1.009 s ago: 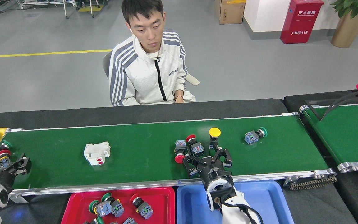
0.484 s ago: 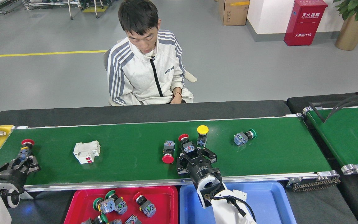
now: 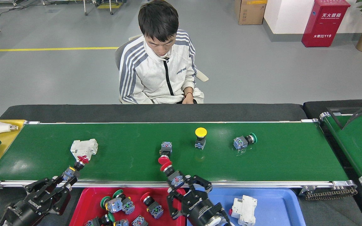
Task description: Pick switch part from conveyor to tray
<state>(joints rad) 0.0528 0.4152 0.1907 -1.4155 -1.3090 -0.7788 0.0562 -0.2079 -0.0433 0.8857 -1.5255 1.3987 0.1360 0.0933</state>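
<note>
Our right tool (image 3: 178,183) is clamped on a red-capped switch part (image 3: 171,172) above the red plastic tray (image 3: 83,201); our left tool (image 3: 64,180) grips another red-capped switch (image 3: 75,167) at the dark-green conveyor belt's (image 3: 130,157) near rail.

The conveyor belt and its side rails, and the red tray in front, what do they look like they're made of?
The conveyor belt looks like smooth matte green rubber or PVC; soft glare patches show on it. Its side rails look like bare aluminium, silvery and brushed. The red tray looks like moulded glossy plastic, judging by its uniform colour and rounded rim.
</note>
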